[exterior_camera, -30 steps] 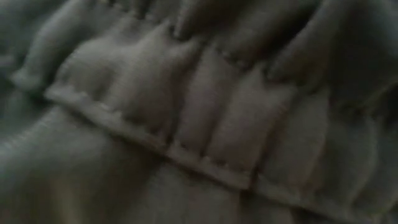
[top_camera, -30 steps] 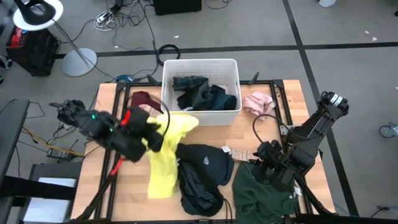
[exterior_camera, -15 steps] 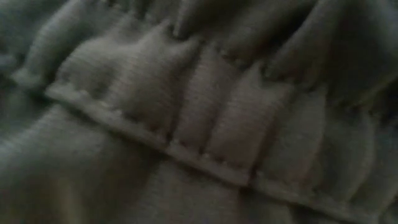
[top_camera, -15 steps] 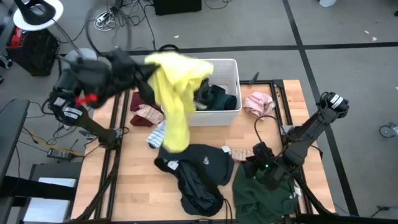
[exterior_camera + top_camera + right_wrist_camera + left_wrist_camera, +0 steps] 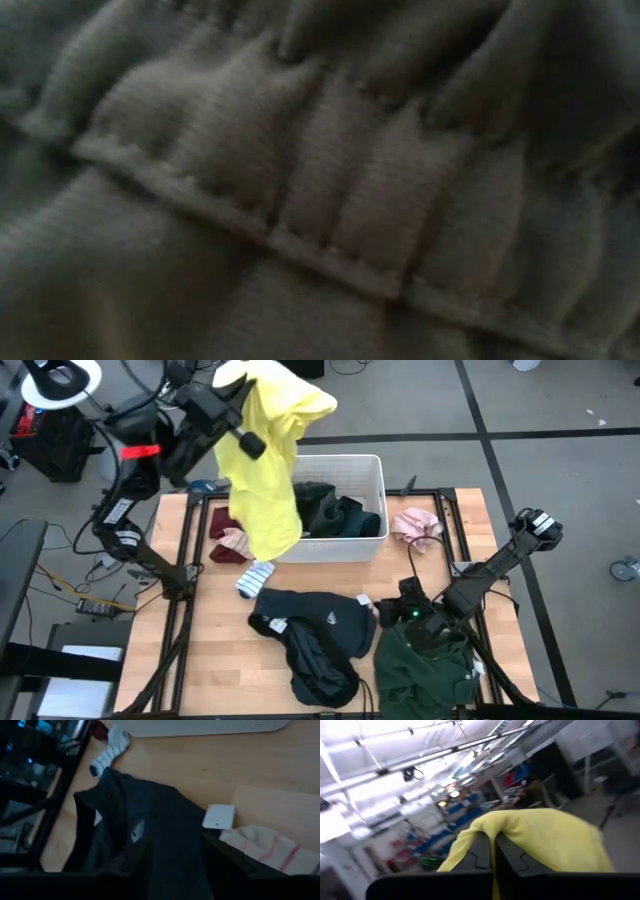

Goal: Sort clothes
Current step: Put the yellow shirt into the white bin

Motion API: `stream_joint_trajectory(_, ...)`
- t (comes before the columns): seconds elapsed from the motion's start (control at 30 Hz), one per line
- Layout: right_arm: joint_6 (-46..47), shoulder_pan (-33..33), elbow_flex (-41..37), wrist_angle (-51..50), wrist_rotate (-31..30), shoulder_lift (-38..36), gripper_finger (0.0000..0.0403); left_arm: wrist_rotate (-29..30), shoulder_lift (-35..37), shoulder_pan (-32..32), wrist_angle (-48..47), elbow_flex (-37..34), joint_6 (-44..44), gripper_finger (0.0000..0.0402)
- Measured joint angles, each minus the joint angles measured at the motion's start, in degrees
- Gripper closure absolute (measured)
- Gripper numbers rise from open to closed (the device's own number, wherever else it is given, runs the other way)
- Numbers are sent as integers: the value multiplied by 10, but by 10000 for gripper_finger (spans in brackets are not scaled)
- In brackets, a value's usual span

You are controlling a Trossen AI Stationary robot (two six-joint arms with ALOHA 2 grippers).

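I see dark tops in the white bin (image 5: pixel 375 470). My left fingers (image 5: pixel 492 851) are pinched tight on the yellow shirt (image 5: pixel 268 470), which hangs over the bin's near-left rim. My right fingers (image 5: pixel 408 608), partly spread, sit low between the black top (image 5: pixel 315 635) and green top (image 5: pixel 425 670) on the desk (image 5: pixel 215 640).

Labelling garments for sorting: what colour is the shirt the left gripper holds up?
Yellow. The shirt shows best in the high view, hanging from the left gripper.
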State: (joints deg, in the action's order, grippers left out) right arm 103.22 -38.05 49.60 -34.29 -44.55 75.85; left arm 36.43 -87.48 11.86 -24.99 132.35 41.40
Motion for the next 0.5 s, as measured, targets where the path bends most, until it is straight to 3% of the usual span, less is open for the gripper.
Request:
stream_joint_trajectory(0.23,-15,20,0,33,-14,0,243,-69,-32,61,19,0,34,399)
stream_joint_trajectory(0.5,-40,40,0,57,-28,0,243,-133,-64,99,114,-1,35,399)
